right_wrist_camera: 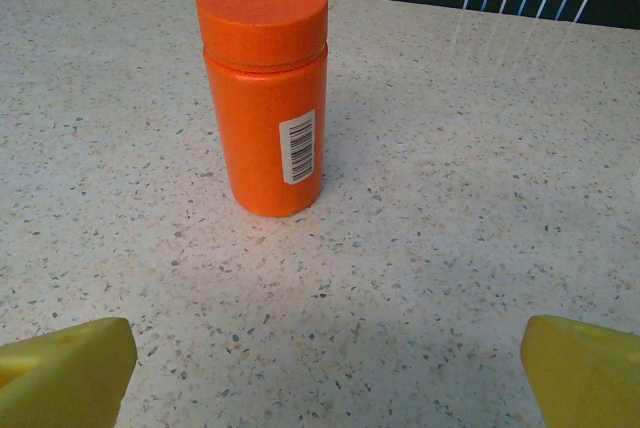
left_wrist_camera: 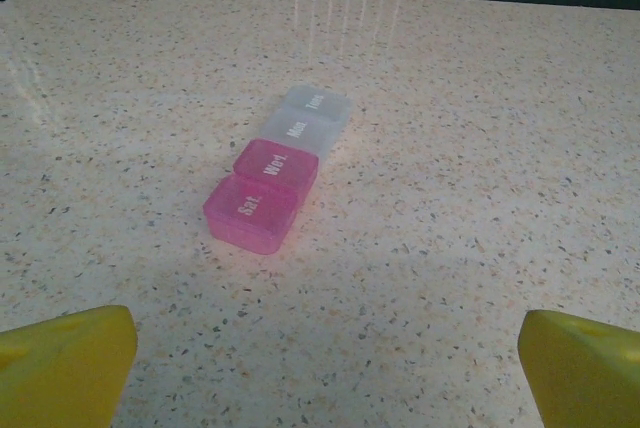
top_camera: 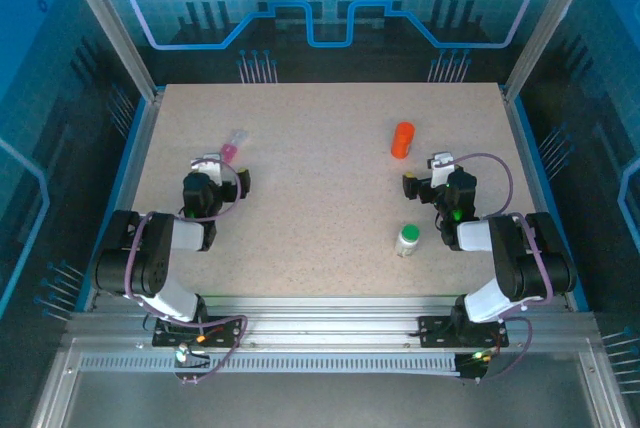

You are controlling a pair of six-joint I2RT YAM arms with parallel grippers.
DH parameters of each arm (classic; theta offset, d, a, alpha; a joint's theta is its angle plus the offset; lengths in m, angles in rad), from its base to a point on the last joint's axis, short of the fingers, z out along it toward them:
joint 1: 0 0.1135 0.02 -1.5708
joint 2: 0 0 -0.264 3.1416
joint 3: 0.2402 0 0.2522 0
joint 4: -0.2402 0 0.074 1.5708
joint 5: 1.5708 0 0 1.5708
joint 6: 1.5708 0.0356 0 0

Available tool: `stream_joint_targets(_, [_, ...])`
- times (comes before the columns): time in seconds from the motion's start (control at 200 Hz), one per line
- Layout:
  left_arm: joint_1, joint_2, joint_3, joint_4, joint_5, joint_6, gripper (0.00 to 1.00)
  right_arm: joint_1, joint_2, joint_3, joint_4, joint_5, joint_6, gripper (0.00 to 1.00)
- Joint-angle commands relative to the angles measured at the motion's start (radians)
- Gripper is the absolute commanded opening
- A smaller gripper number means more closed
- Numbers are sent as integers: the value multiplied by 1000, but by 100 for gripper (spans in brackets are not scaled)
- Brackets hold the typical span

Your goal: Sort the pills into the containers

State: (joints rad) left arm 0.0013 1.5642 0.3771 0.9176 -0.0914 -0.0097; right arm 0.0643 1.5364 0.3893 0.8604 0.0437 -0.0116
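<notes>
My left pincer (left_wrist_camera: 322,373) hangs released, its yellow fingers (left_wrist_camera: 62,366) spread wide, low over the desk (top_camera: 320,198) and aimed at the pill box (left_wrist_camera: 277,168). The box lies just ahead of it on the left half of the desk, well apart from the bottles. It is a short row of joined cells, two pink nearest me and two colourless beyond. All the lids look shut (the farthest label is too blurred to read). It runs lengthwise away from me, so I judge a pinch across its narrow width would steady it.

My right pincer (right_wrist_camera: 322,373) is released too and faces the orange bottle (right_wrist_camera: 265,98). That bottle stands upright with its cap on and its barcode toward me, lined up with the gap between my fingers but not touched. A small green-capped bottle (top_camera: 407,239) stands nearer my right arm's base.

The pills, I judge, sit inside the bottles, so the sorting has hardly begun. A cap must come off and a lid must open first.
</notes>
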Motion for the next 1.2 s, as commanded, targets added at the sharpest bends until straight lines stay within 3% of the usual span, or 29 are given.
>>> stream_joint_targets(0.0, [13, -18, -12, 32, -13, -22, 99, -8, -2, 19, -1, -1, -1, 100])
stream_joint_targets(0.635, [19, -16, -9, 25, 16, -22, 99, 0, -1, 20, -2, 10, -7, 100])
stream_joint_targets(1.196, [-37, -35, -50, 96, -85, 21, 99, 42, -21, -15, 50, 83, -33, 100])
